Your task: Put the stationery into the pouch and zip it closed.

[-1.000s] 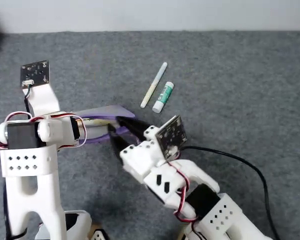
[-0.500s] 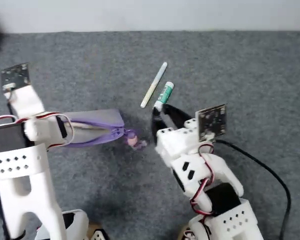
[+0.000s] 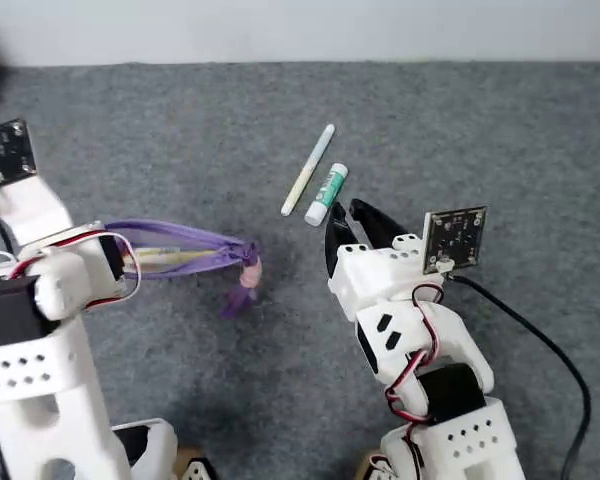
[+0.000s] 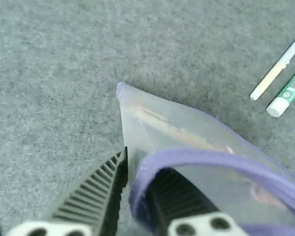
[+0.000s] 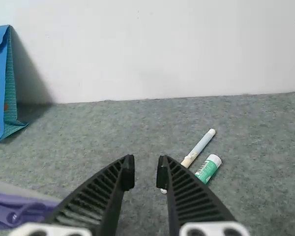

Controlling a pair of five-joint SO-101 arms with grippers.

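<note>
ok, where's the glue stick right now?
High view: the glue stick lies on the carpet near centre, beside the pen, just ahead of the right gripper.

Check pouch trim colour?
Purple trim on the pouch, translucent body; left wrist view shows it best.

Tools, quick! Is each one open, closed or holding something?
Left tool: closed on the pouch.
Right tool: open, holding nothing.
</note>
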